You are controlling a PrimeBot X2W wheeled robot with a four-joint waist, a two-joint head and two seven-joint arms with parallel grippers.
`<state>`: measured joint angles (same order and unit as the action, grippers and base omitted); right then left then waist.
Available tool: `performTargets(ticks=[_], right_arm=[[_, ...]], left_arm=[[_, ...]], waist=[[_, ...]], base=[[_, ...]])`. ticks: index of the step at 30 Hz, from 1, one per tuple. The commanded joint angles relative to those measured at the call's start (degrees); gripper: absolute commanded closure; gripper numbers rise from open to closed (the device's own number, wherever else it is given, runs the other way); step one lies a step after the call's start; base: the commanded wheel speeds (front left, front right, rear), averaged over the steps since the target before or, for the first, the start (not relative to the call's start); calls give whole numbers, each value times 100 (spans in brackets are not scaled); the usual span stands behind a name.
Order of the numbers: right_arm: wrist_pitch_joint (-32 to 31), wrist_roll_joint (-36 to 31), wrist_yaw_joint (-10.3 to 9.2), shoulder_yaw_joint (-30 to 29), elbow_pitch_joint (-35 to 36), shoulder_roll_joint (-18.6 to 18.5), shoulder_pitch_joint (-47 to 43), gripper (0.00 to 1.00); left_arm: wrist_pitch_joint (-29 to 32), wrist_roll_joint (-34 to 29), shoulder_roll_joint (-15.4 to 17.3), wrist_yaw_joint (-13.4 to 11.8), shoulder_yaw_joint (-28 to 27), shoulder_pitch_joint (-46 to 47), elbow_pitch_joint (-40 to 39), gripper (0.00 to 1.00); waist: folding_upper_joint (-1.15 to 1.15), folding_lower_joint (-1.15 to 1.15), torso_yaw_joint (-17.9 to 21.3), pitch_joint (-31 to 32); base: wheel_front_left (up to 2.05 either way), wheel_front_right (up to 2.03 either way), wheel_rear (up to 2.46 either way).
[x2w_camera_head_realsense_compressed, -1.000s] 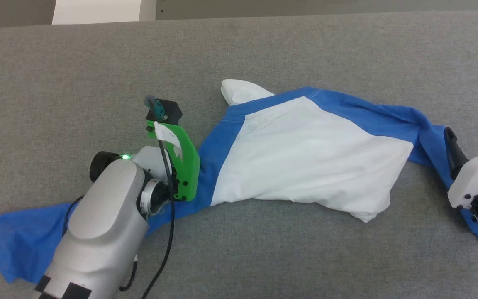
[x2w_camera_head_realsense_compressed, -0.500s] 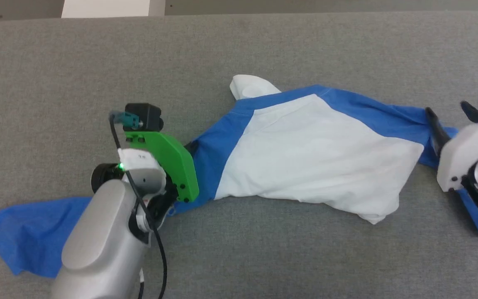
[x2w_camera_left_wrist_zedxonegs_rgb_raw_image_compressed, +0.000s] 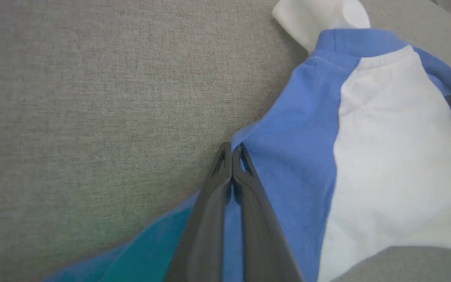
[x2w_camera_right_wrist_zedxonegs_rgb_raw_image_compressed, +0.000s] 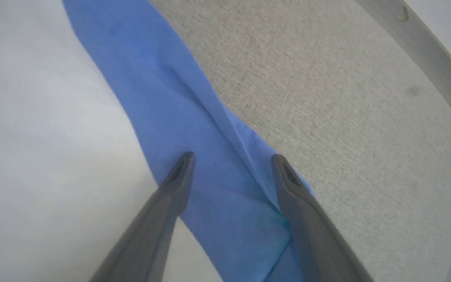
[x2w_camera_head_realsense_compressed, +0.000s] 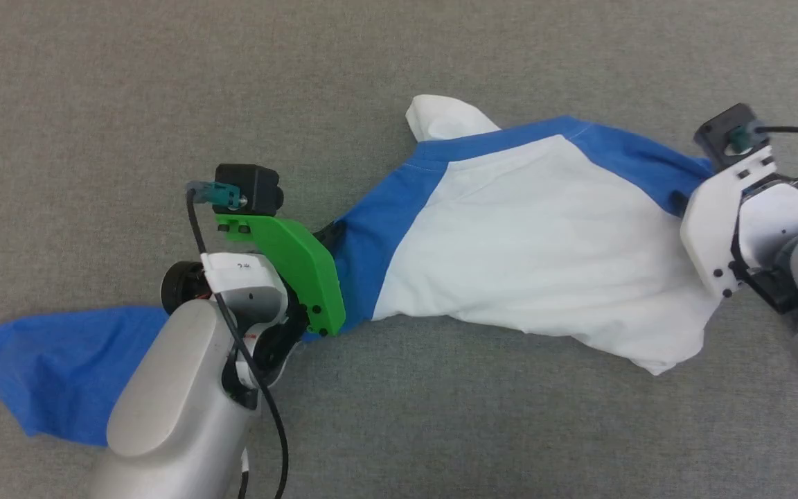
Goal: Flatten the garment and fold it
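Note:
The garment (x2w_camera_head_realsense_compressed: 537,235), a white T-shirt with blue raglan sleeves, lies crumpled across the grey surface, and no chest print is showing. One blue sleeve (x2w_camera_head_realsense_compressed: 59,367) trails to the lower left under my left arm. My left gripper (x2w_camera_left_wrist_zedxonegs_rgb_raw_image_compressed: 231,150) is shut, its tips pinching the upper edge of that sleeve near the shoulder (x2w_camera_head_realsense_compressed: 330,234). My right gripper (x2w_camera_right_wrist_zedxonegs_rgb_raw_image_compressed: 231,162) is open, its fingers straddling a fold of the other blue sleeve (x2w_camera_right_wrist_zedxonegs_rgb_raw_image_compressed: 194,129). In the head view its white wrist housing (x2w_camera_head_realsense_compressed: 717,222) covers that sleeve's end.
A white flap of the shirt (x2w_camera_head_realsense_compressed: 444,118) sticks out past the collar band. The grey fabric surface (x2w_camera_head_realsense_compressed: 163,90) stretches out on all sides. Its rounded edge (x2w_camera_right_wrist_zedxonegs_rgb_raw_image_compressed: 429,55) shows in the right wrist view. Black cables (x2w_camera_head_realsense_compressed: 267,416) hang from both wrists.
The head camera has tilted down. My right gripper has swung down and left onto the right sleeve. My left wrist has turned so its fingers reach the sleeve's upper edge.

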<state>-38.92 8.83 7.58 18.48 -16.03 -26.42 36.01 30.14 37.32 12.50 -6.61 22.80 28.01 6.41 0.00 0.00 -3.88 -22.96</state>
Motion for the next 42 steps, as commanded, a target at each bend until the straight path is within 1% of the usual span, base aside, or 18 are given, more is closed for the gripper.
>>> performTargets(ticks=[1,2,3,4,5,10,14,19,20,22,24,26,27,30,33,35,38,42], right_arm=[[-80,99,-9,269,-258,-33,171,0],[-145,165,-9,316,-345,-28,186,0],[-187,228,-9,322,-403,-14,208,57],[-171,251,-9,322,-418,-12,234,90],[-150,298,-9,300,-447,-6,259,100],[66,573,-9,10,-419,76,428,100],[166,781,-9,-298,-275,209,844,100],[-19,882,-9,-451,-163,342,1730,100],[-52,871,-9,-435,-172,359,1893,100],[-113,912,-9,-471,-225,457,2229,100],[-63,822,-9,-362,-213,437,2588,100],[57,799,-9,-410,-251,517,2957,100],[133,717,-9,-374,-288,541,3173,100],[399,559,-9,-493,-500,715,3780,100],[857,303,-9,-696,-784,912,4423,100],[1202,40,-9,-791,-959,969,4801,100],[1649,-295,-9,-951,-1227,1061,5183,100],[2231,-551,-9,-1134,-1574,1217,5536,100]], left_arm=[[-79,-32,-45,-14,14,22,-15,100],[-93,-29,-54,-7,22,23,-6,100],[-114,-18,-62,6,26,18,1,100],[-150,2,-77,25,20,9,-1,100],[-188,24,-90,45,14,-5,8,100],[-482,-11,-72,156,-35,70,28,100],[-799,-104,-23,152,-234,444,3,100],[-861,-210,147,210,-480,1451,329,100],[-820,-167,148,231,-530,1657,431,100],[-695,-235,247,289,-531,2127,647,100],[-669,-320,333,365,-538,2607,820,100],[-822,-467,413,398,-584,3111,946,100],[-945,-618,492,417,-577,3395,1024,100],[-1327,-904,568,413,-611,4122,1246,100],[-1774,-1182,602,378,-634,4838,1504,100],[-2103,-1389,636,352,-620,5267,1670,100],[-2565,-1586,632,317,-613,5724,1918,100],[-3161,-1763,643,311,-598,6103,2206,100]], waist=[[0,0,-88,-108],[0,0,-92,-107],[0,0,-91,-100],[0,0,-88,-88],[0,0,-84,-62],[0,0,-39,173],[0,0,31,363],[0,0,117,372],[0,0,141,361],[0,0,196,312],[0,0,241,245],[0,0,296,160],[0,0,338,114],[0,0,423,-35],[0,0,480,-201],[0,0,503,-304],[0,0,511,-387],[0,0,504,-472]], base=[[0,0,0],[0,0,0],[0,0,0],[0,0,0],[0,0,0],[0,0,0],[0,0,0],[0,0,0],[0,0,0],[0,0,0],[0,0,0],[0,0,0],[0,0,0],[0,0,0],[0,0,0],[0,0,0],[0,0,0],[0,0,0]])
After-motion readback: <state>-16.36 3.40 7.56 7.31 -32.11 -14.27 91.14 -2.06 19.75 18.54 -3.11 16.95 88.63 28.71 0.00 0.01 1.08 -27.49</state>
